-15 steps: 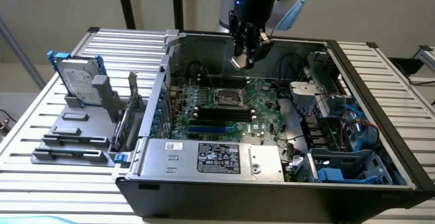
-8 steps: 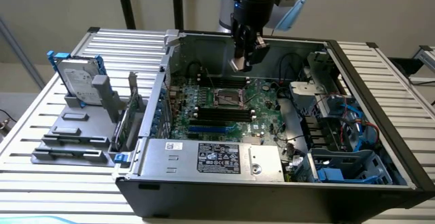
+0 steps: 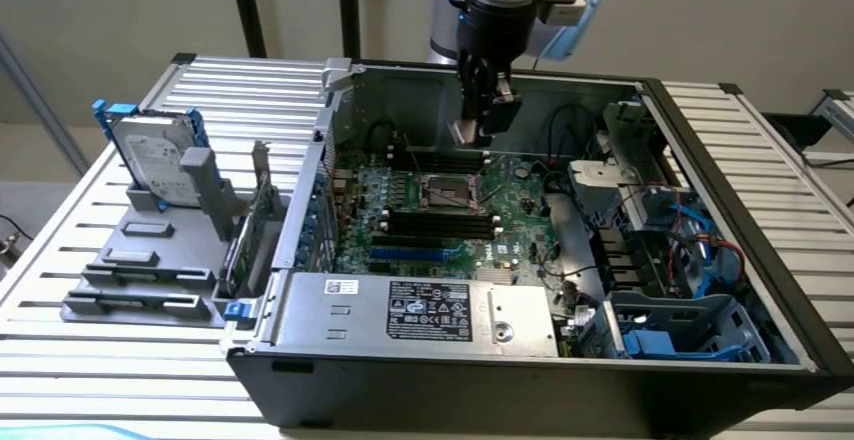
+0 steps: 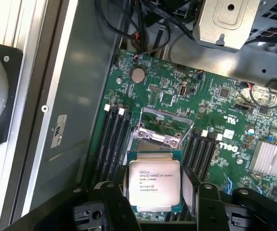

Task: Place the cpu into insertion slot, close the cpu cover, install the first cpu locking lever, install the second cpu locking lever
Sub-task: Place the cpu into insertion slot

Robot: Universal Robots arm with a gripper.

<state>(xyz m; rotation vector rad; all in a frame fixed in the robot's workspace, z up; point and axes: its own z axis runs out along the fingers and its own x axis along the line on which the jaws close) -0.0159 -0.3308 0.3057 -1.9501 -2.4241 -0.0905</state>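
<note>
My gripper (image 3: pixel 481 125) hangs inside the open computer case, above the motherboard and a little behind the insertion slot (image 3: pixel 447 192). It is shut on the cpu (image 3: pixel 465 132), a pale flat square. In the wrist view the cpu (image 4: pixel 154 185) sits between the two black fingers (image 4: pixel 115 202), label facing the camera. My gripper (image 4: pixel 160 195) holds it off the board. Beyond it the cpu cover (image 4: pixel 165 126) stands swung open as a silvery frame. The insertion slot (image 4: pixel 145 146) lies below the cover and is partly hidden by the cpu.
Black memory slots (image 4: pixel 113 139) flank the socket on both sides. Cables (image 3: pixel 574 125) hang near the case's back wall. A grey power supply (image 3: pixel 414 308) fills the case's front. A drive cage (image 3: pixel 641 210) stands at the exterior view's right, and a hard drive (image 3: pixel 150 160) rests outside on the left.
</note>
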